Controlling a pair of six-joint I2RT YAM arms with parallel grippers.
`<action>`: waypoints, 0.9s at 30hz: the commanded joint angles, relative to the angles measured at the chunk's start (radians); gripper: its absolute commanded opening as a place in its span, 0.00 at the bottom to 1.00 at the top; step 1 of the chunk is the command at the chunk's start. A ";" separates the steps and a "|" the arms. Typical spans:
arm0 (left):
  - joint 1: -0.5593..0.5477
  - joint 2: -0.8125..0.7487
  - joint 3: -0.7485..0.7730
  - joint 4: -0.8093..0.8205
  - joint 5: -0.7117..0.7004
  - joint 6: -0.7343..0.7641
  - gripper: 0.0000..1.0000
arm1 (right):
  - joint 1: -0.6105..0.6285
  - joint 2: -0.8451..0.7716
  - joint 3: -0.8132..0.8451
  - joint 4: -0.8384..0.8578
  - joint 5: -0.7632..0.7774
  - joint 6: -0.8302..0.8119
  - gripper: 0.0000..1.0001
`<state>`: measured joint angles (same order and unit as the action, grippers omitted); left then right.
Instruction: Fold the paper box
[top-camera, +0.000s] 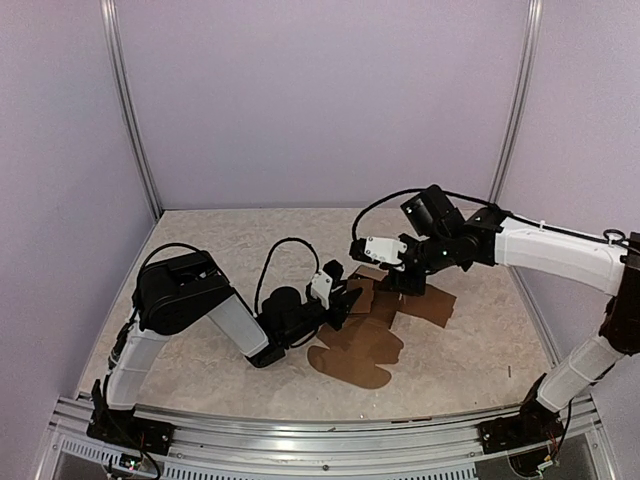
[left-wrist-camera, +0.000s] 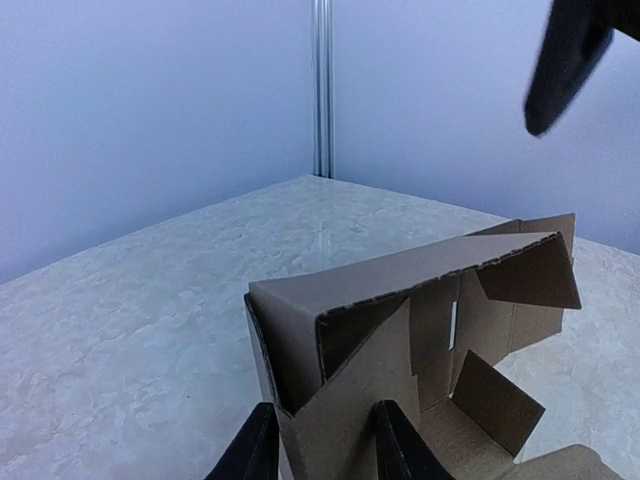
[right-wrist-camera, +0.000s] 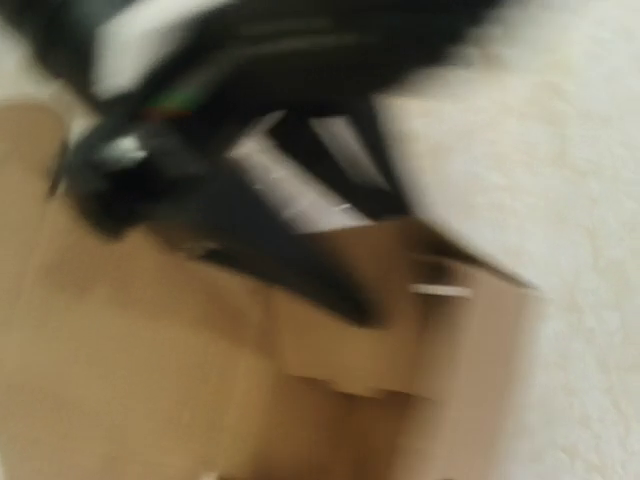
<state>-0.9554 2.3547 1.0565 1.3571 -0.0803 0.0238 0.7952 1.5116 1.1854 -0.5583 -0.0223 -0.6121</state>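
The paper box is brown cardboard, partly folded, lying mid-table with a rounded tab towards the near edge and a flat panel to the right. In the left wrist view the paper box has raised walls and loose inner flaps. My left gripper is shut on a wall flap at its near corner, and shows in the top view at the box's left side. My right gripper hovers over the box's far edge. Its wrist view is blurred, showing cardboard. Its jaws are part open.
The marbled tabletop is enclosed by pale purple walls with metal corner posts. A dark finger of the right arm hangs above the box in the left wrist view. The left arm's black parts fill the right wrist view's top.
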 joint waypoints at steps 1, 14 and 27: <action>-0.003 0.020 -0.016 0.014 -0.013 0.027 0.32 | -0.144 -0.003 0.100 -0.092 -0.238 0.077 0.47; -0.011 0.011 -0.019 -0.011 -0.010 0.051 0.33 | -0.409 0.420 0.375 -0.222 -0.696 0.246 0.69; -0.022 0.034 0.032 -0.088 -0.055 0.092 0.33 | -0.424 0.480 0.317 -0.244 -0.805 0.266 0.62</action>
<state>-0.9661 2.3547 1.0603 1.3479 -0.1040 0.0757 0.3691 1.9850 1.5379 -0.7795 -0.7856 -0.3634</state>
